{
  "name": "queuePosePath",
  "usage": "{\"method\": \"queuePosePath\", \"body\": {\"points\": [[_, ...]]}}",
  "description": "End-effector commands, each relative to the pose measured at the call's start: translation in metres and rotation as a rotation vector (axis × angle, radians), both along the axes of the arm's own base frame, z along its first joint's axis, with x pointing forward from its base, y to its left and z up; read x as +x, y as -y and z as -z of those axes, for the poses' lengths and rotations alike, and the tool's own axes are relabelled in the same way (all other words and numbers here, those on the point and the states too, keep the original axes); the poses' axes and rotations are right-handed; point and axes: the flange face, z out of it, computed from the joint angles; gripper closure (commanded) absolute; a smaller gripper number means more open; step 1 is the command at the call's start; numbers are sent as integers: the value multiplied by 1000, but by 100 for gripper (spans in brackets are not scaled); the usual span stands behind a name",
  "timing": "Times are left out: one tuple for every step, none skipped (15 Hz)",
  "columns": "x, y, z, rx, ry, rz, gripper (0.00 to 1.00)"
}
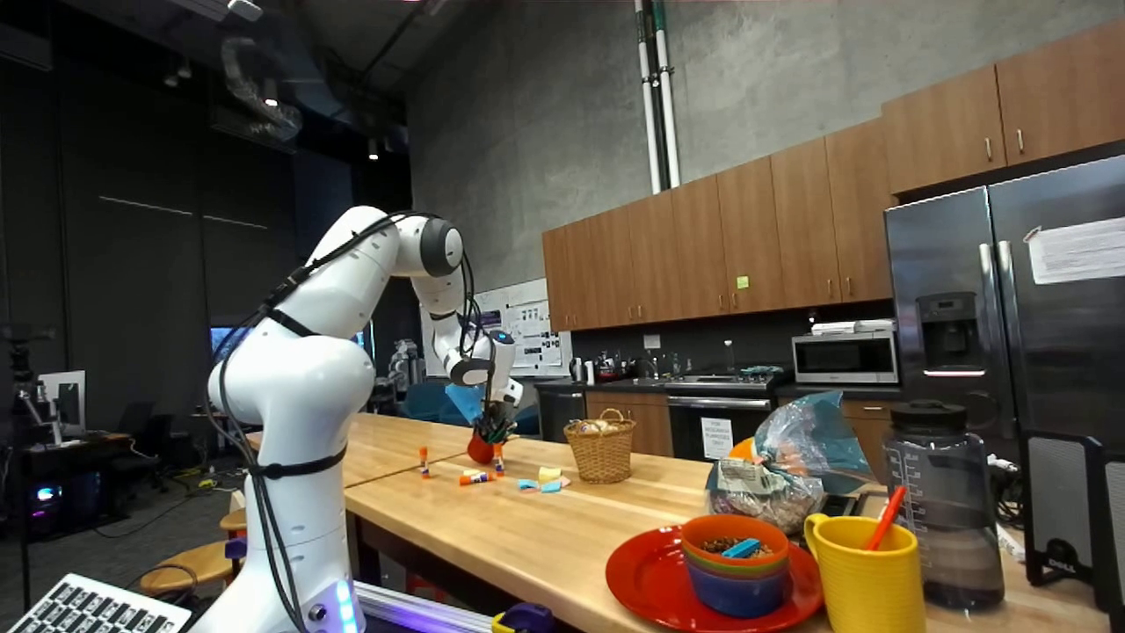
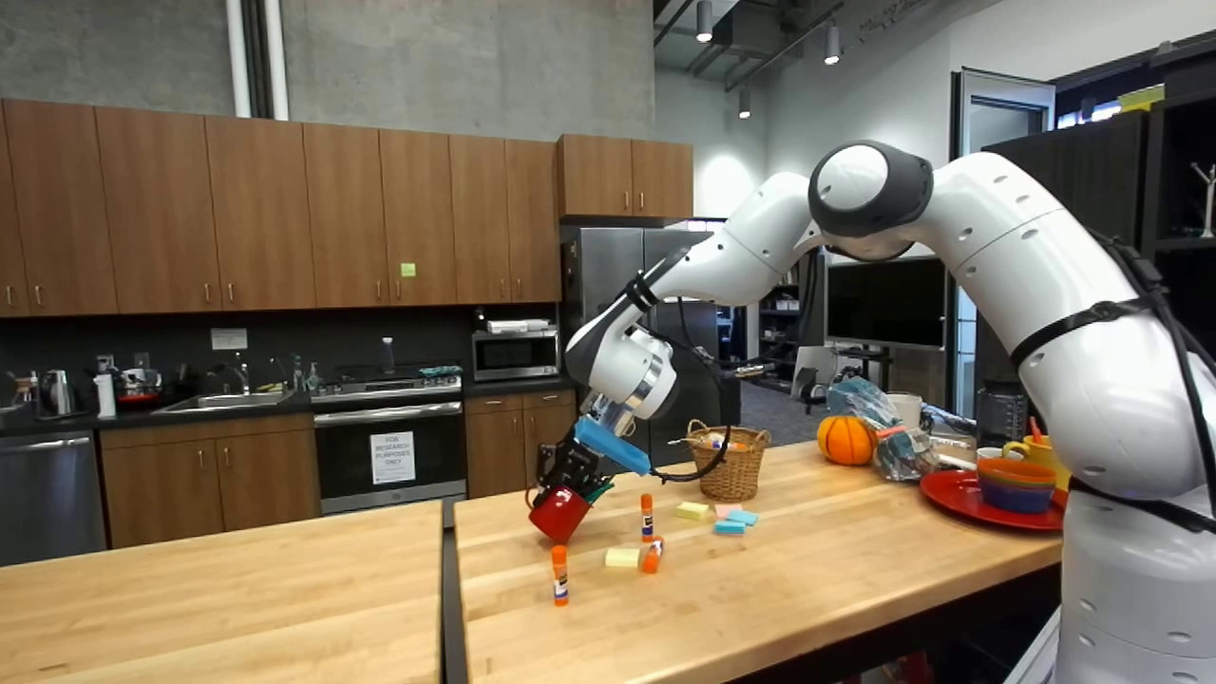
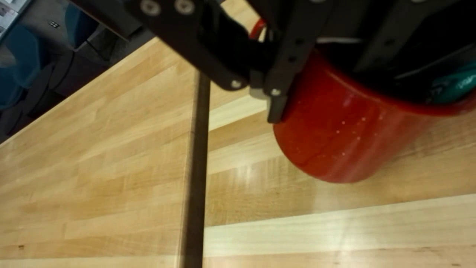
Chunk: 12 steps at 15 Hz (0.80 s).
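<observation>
A red mug (image 3: 346, 137) shows close up in the wrist view, tilted, with dark contents and a teal item (image 3: 455, 85) inside. My gripper (image 3: 318, 93) comes in from the top. One finger lies along the mug's outer wall, and the other reaches inside the rim, its tip lost in the dark. The jaws are partly open and opening around the mug's wall. A red handle (image 3: 257, 29) shows behind the outer finger. In both exterior views the mug (image 1: 481, 449) (image 2: 560, 514) is tilted under the gripper (image 2: 567, 480), low over the wooden table. Any contact with the table cannot be told.
Orange glue sticks (image 2: 560, 575), yellow blocks (image 2: 622, 558) and blue blocks (image 2: 730, 527) lie near the mug. A wicker basket (image 2: 733, 470) stands behind. A red plate (image 1: 628, 576), stacked bowls (image 1: 736, 580) and a yellow mug (image 1: 870, 580) are farther along. A dark gap (image 3: 195, 167) separates two tabletops.
</observation>
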Motion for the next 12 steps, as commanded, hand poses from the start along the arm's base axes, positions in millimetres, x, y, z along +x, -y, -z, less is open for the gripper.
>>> {"method": "queuePosePath", "body": {"points": [[-8,9,11,-12,-6,-4,44],[-7,11,10,-16,-5,-5,38],[-7,11,7,-14,0,-4,33],[-6,11,4,-12,7,-9,26],[-6,11,2,-13,14,-14,21],[-5,10,-2,-15,21,-21,14],[-3,10,-7,-22,30,-28,8],[-2,11,-10,-35,35,-36,1],[-2,11,-13,-61,33,-49,1],[-2,13,-15,-84,31,-65,0],[-2,15,-16,-102,28,-77,0],[-1,17,-16,-115,25,-89,0]]}}
